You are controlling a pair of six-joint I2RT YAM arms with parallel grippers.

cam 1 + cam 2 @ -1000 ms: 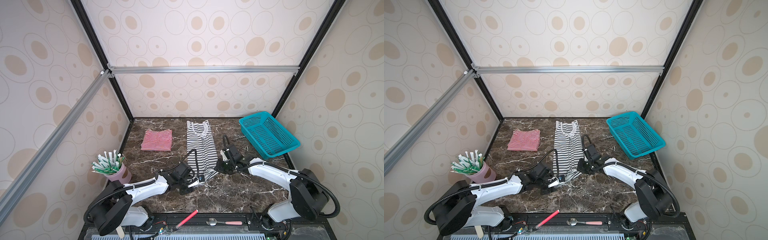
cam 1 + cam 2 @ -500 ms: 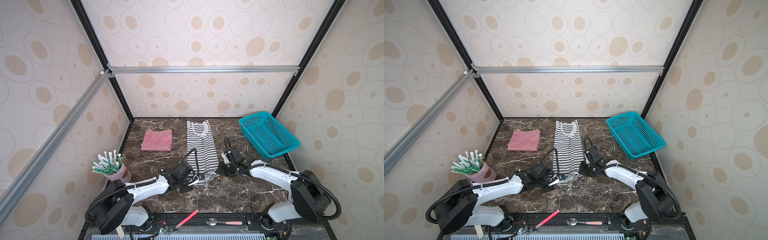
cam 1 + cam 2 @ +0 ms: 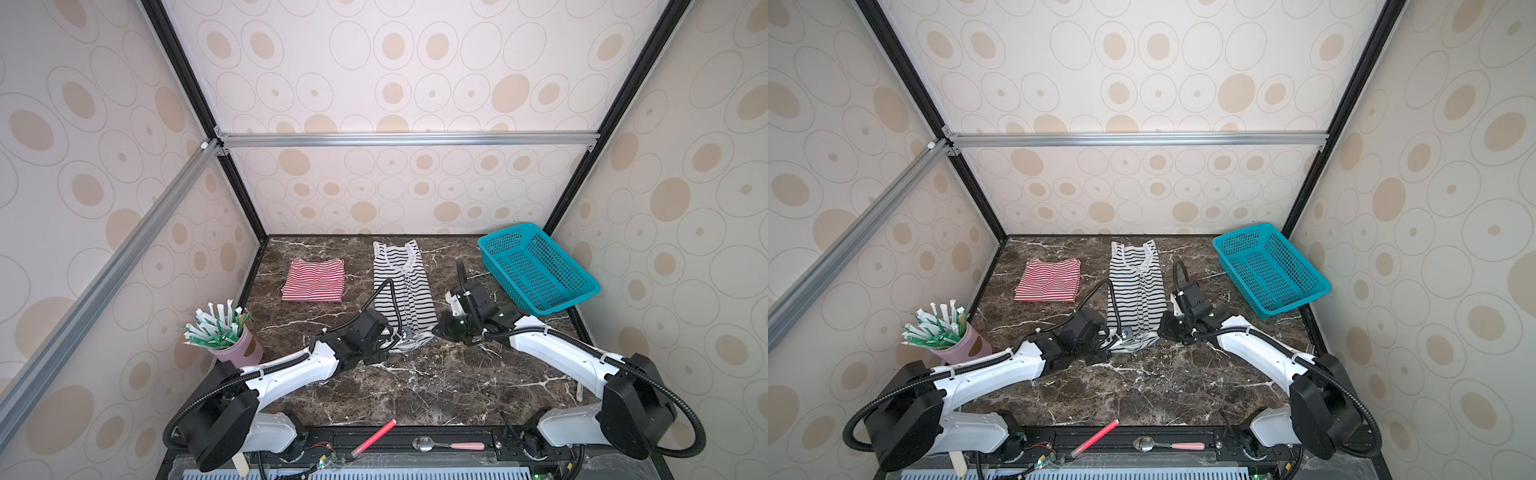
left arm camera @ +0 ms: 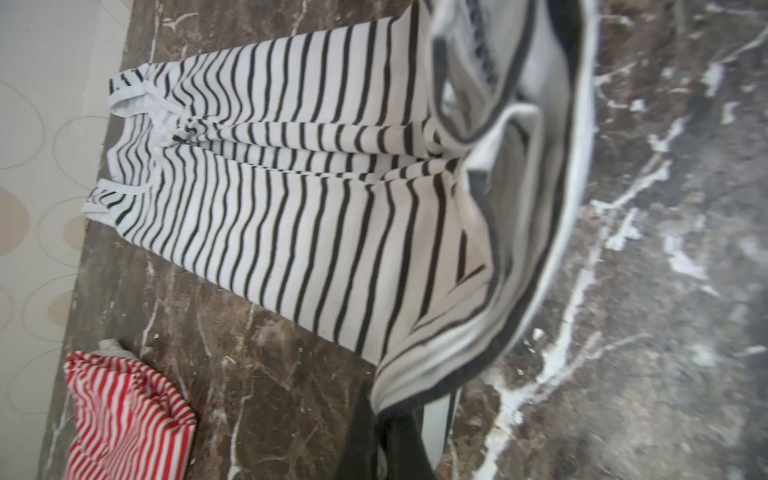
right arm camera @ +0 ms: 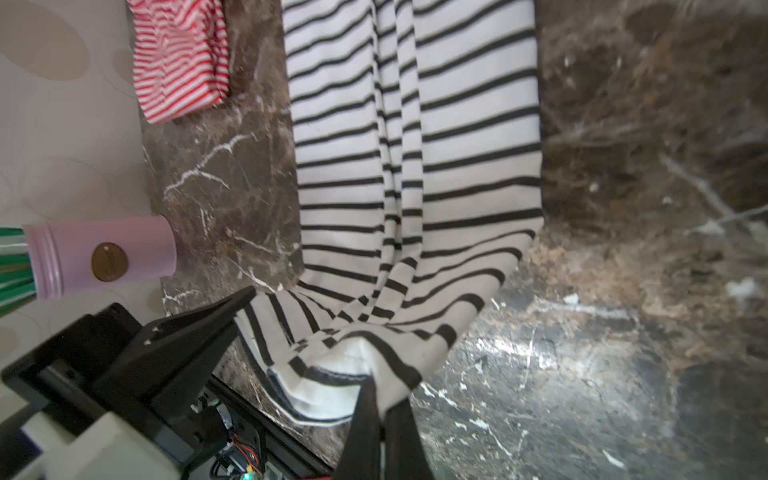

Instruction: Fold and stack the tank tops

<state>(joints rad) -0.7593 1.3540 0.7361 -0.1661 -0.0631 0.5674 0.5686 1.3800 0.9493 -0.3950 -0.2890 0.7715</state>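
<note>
**Both grippers at the near hem of the striped top.** The left gripper (image 4: 380, 413) has its fingers clenched on the near-left corner of the hem of the black-and-white tank top (image 4: 291, 187). A second ago its jaws stood apart at that corner, so this pinch is new. The cloth bunches at the pinch and the hem's dark edge curls up off the table.

The right gripper (image 5: 384, 405) is likewise clamped on the near-right corner of the same hem, as it was a second ago. Soft folds run from its pinch up the middle of the garment.

In both top views the two grippers sit close together at the near end of the top, one on each side of the hem. The garment lies lengthwise as a long narrow strip at the middle of the marble table (image 3: 415, 386), with its straps toward the far wall.

The red-and-white tank top (image 3: 314, 280) lies to its left, folded into a compact rectangle and apart from it. A teal basket (image 3: 503, 243) stands at the far right and a pink cup of wrapped sticks (image 3: 239, 353) at the near left; neither is involved.

*Reading:* with both hem corners now held, carrying the near hem toward the far straps can probably begin. Stacking with the red-and-white top remains. An uneven lift would likely skew the strip.
</note>
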